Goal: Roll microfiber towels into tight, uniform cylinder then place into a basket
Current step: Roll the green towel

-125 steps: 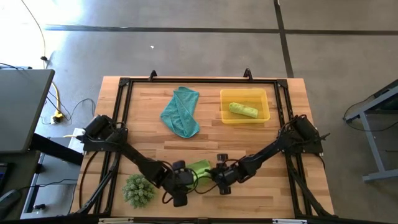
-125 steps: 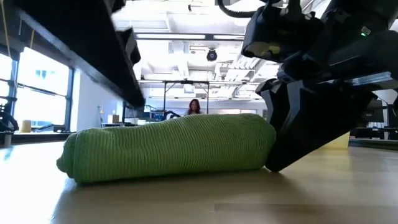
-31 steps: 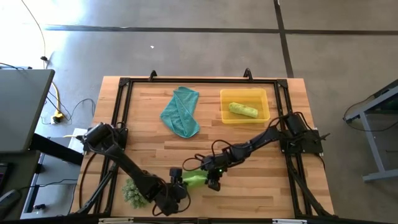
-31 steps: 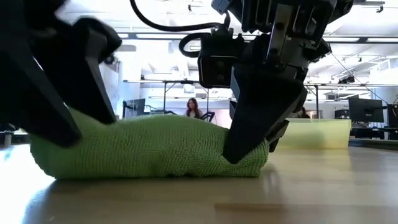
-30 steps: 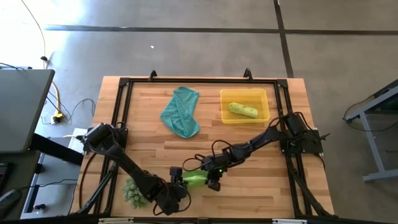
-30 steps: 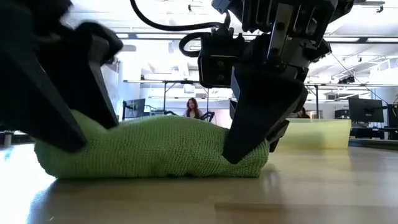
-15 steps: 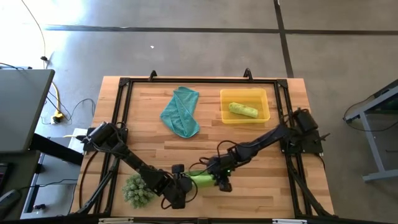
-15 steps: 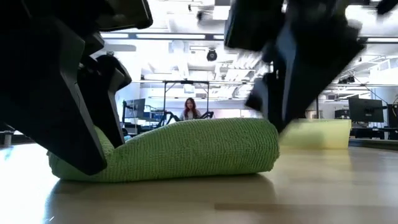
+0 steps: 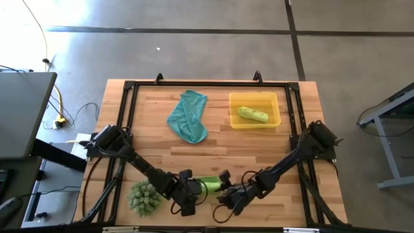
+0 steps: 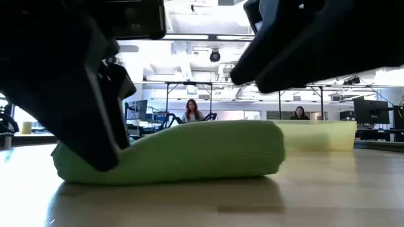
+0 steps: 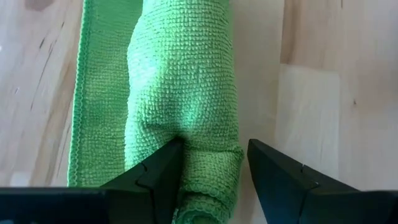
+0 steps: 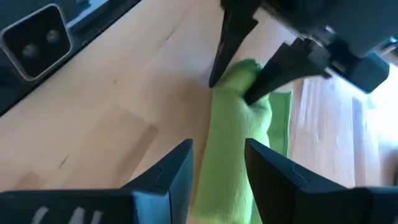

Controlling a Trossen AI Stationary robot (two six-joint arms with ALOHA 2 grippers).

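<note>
A rolled lime-green microfiber towel [image 10: 183, 151] lies lengthwise on the pale wooden bench [image 10: 252, 202], filling the middle of the picture. The left hand [image 10: 95, 107], a large dark shape, presses on the roll's flattened end, so the cloth sags there. The right hand [image 10: 315, 44] hangs dark above the roll's thicker, rounded end, apart from it. Behind that end stands the translucent yellow plastic basket [image 10: 322, 134]. Beyond the bench lies an office with ceiling lights, where two people [image 10: 190, 110] sit far off.
</note>
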